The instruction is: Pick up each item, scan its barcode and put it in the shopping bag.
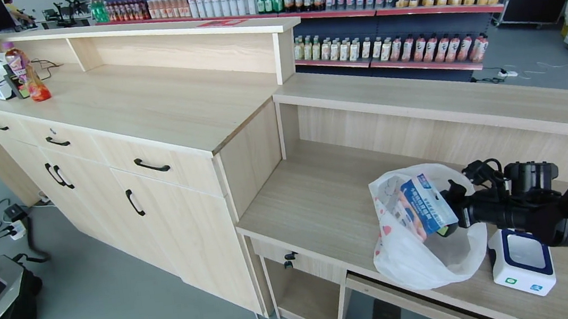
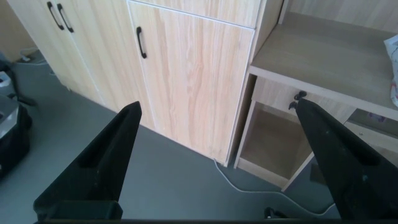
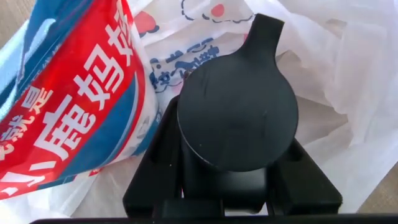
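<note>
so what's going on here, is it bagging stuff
The right pincer holds a black round-topped item at the mouth of the white shopping bag. The bag sits on the low counter beside the white scanner. The left pincer hangs open and empty, down in front of the cabinet doors.

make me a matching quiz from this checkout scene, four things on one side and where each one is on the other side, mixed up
Things:
1. black round-topped item
2. shopping bag
3. scanner
4. bottle

Places:
a. at the far left end of the high counter
b. standing open on the low counter
c. held by the right gripper at the bag's mouth
d. a white box on the low counter, beside the bag

Pairs: 1-c, 2-b, 3-d, 4-a
</note>
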{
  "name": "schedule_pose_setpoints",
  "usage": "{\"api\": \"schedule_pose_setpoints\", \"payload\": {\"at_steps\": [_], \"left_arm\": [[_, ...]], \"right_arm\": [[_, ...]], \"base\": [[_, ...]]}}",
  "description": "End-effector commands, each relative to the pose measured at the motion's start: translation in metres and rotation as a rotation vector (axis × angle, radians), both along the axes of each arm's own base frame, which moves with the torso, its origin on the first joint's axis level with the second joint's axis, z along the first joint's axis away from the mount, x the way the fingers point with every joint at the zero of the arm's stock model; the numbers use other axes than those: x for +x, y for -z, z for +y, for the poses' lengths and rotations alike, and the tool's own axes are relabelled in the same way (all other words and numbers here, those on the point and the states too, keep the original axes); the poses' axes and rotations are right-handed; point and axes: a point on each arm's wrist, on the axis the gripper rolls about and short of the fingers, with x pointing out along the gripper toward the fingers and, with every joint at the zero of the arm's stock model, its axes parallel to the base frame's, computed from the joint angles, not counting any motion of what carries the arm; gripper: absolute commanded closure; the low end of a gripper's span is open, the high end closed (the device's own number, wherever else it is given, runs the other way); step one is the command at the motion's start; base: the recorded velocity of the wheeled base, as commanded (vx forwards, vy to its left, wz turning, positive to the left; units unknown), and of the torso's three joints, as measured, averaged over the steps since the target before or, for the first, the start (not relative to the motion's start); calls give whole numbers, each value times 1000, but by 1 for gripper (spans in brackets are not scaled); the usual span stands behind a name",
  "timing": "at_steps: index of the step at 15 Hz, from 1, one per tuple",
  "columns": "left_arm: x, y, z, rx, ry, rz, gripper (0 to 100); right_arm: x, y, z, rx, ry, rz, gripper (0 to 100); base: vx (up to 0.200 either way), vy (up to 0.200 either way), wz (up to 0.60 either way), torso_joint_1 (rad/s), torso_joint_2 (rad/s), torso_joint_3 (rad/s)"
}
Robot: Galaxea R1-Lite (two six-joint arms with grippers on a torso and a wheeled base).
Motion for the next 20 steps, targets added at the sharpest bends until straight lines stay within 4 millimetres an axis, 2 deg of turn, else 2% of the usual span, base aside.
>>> {"api": "schedule_pose_setpoints", "payload": {"at_steps": [1, 6, 7, 9, 12, 15, 16, 18, 19, 20], "left_arm": [[0, 0, 0, 0, 0, 0, 0], [0, 0, 0, 0, 0, 0, 0], [0, 0, 0, 0, 0, 0, 0], [0, 0, 0, 0, 0, 0, 0], [0, 0, 0, 0, 0, 0, 0], [0, 0, 0, 0, 0, 0, 0], [0, 0, 0, 0, 0, 0, 0], [0, 0, 0, 0, 0, 0, 0], [0, 0, 0, 0, 0, 0, 0], [0, 0, 0, 0, 0, 0, 0]], "right_arm": [[0, 4, 0, 0, -2, 7, 100], [0, 7, 1, 3, -4, 17, 100], [0, 8, 2, 2, -6, 18, 0], [1, 4, 6, 0, -17, 7, 0], [0, -18, 11, -5, -26, -44, 0], [-8, -67, 5, -34, -12, -167, 0], [-17, -86, 2, -41, 0, -203, 0], [-53, -119, -3, -65, 28, -239, 0], [-65, -124, -3, -81, 32, -243, 0], [-98, -133, -10, -135, 61, -265, 0]], "base": [[0, 0, 0, 0, 0, 0], [0, 0, 0, 0, 0, 0], [0, 0, 0, 0, 0, 0], [0, 0, 0, 0, 0, 0], [0, 0, 0, 0, 0, 0], [0, 0, 0, 0, 0, 0], [0, 0, 0, 0, 0, 0], [0, 0, 0, 0, 0, 0], [0, 0, 0, 0, 0, 0], [0, 0, 0, 0, 0, 0]]}}
